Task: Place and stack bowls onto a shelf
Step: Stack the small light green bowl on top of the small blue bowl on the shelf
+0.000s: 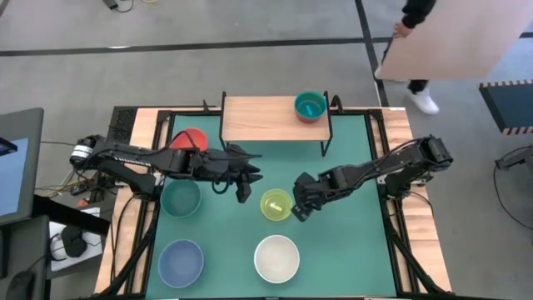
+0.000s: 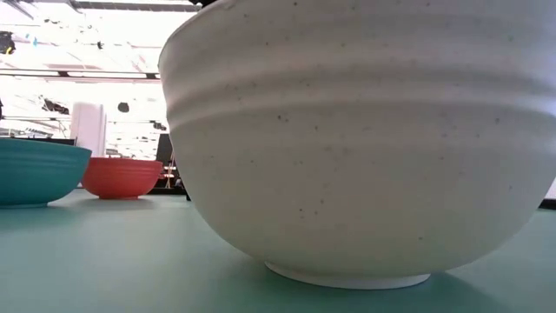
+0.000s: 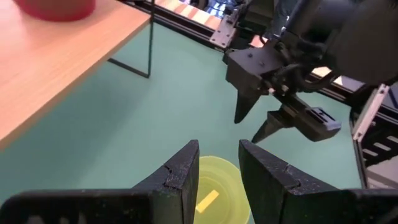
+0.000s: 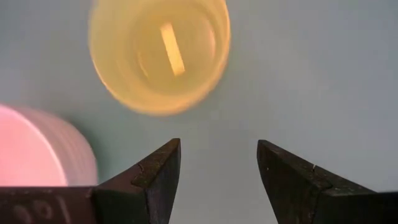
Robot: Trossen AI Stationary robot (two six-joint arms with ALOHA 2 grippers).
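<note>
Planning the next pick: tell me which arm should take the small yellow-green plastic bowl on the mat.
Probably the right. The right gripper is open right beside the small yellow-green plastic bowl; the left gripper, mostly closed, sits slightly farther off.

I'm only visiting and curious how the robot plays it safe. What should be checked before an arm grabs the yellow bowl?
1. Right gripper open and empty: ok.
2. Yellow-green bowl upright on the green mat, clear of the other bowls: ok.
3. Left gripper out of the way: not ok. It hovers close by the same bowl, opposite the right gripper.
4. Room on the shelf: ok. Only one bowl stack stands on it, at one end.
5. Bowl's inside empty: cannot tell. A small yellow strip shows in it.
</note>
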